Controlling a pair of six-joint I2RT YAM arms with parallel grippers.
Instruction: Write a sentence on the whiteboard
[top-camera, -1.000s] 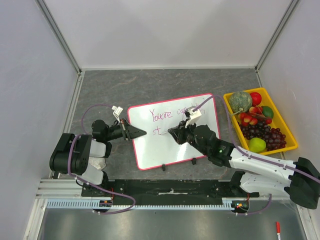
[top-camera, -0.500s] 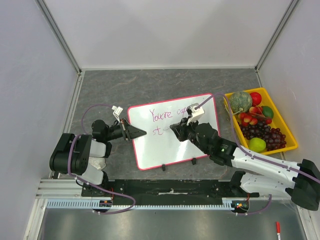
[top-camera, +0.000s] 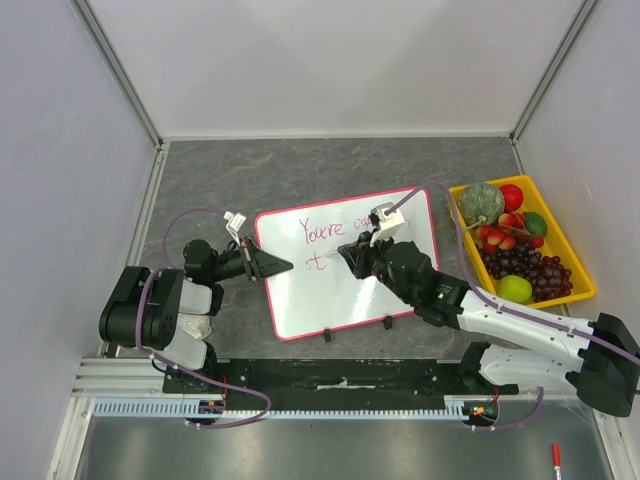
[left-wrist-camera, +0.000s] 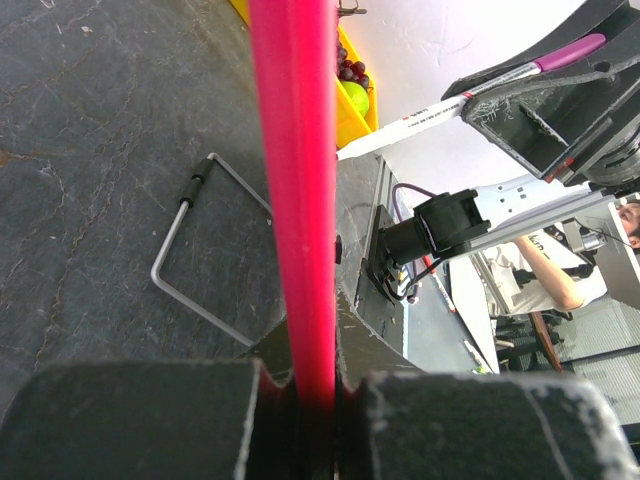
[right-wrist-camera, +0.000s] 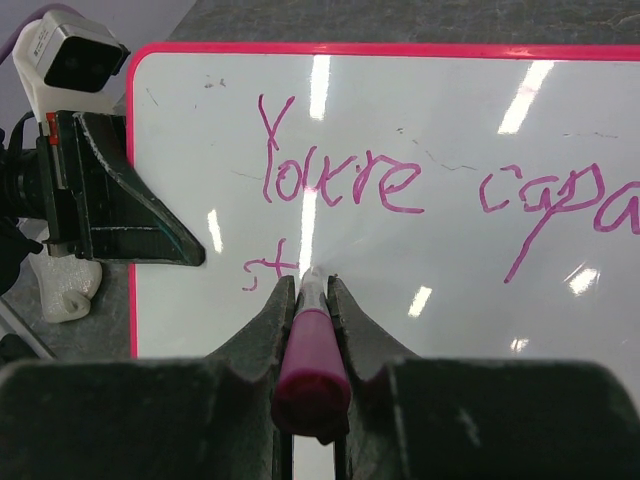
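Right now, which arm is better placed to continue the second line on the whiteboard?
Right: the right hand is shut on the purple marker, tip by the "st" on the whiteboard; the left hand only clamps its rim.

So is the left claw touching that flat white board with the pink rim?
Touching: left wrist view shows the left gripper clamped on the whiteboard rim.

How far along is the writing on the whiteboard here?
Done: the sentence has a first line, "You're capa…", on the whiteboard. In hand: the right claw is shut on the purple marker, tip beside a started "st"; the left claw clamps the pink rim. Left: the rest of that second line, apparently.
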